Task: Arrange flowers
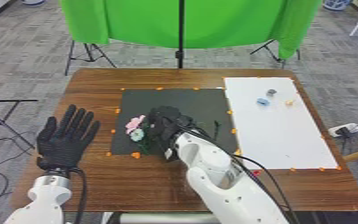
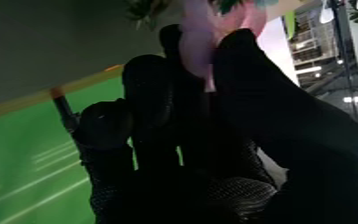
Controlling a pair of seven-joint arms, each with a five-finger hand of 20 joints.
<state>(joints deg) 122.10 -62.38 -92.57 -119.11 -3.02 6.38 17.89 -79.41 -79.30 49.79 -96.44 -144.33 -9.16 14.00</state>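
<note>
we see a brown wooden surface (image 1: 95,85) on a grey floor (image 1: 20,50), with a green cloth (image 1: 127,25) hung behind it. two sheets lie on the surface, one dark (image 1: 140,100) and one white (image 1: 264,130), with orange bits around their edges. we count three small things on the white one: a grey piece (image 1: 271,92), a blue piece (image 1: 262,101) and a yellow piece (image 1: 290,102). over the dark sheet are one pink flower (image 1: 135,123) and one pale blue-green flower (image 1: 137,134), near each other. our right hand (image 1: 168,122) pinches the pink one between thumb and fingers; our left hand (image 1: 62,142) is wide, fingers spread, by the surface's left edge.
</note>
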